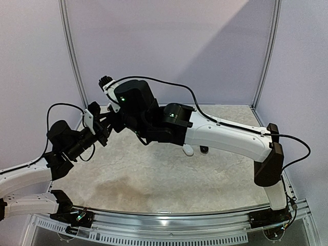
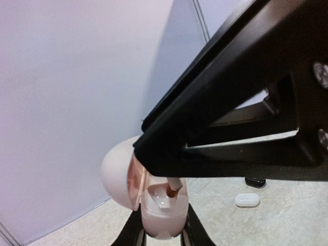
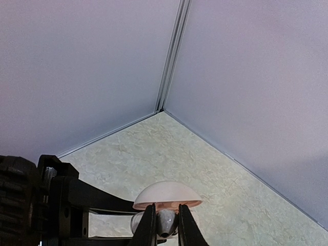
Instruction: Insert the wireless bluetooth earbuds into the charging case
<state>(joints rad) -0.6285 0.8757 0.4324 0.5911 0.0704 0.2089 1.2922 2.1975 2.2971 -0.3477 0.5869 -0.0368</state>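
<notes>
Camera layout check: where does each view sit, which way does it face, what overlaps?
Top external: above and behind the bases, looking down over the table; left arm and right arm both show.
Left wrist: on the left arm, looking along the left claw, shut on the open pink charging case; the right arm crosses above.
Right wrist: looks along the right claw, shut on a pale earbud, toward the far corner; the left claw shows lower left.
Shared: both wrist views show the charging case.
</notes>
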